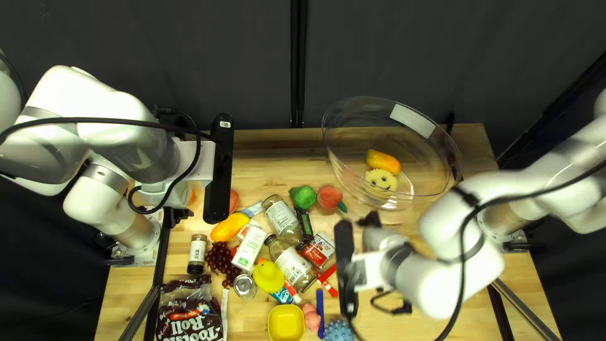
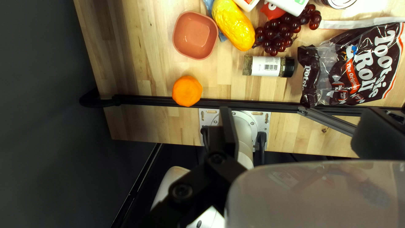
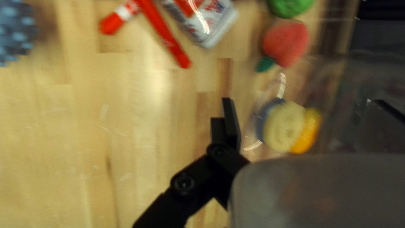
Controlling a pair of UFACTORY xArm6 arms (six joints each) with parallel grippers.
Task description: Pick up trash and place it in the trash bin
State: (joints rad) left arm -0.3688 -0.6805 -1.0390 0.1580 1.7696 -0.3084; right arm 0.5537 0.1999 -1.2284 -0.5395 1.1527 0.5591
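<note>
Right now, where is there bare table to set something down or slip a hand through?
A wide patch lies between the blue spiky ball, red marker and clear bowl. A strip follows the table's far edge, beside the bowl and beyond the glass jar. It is crowded from the grapes to the red marker.
</note>
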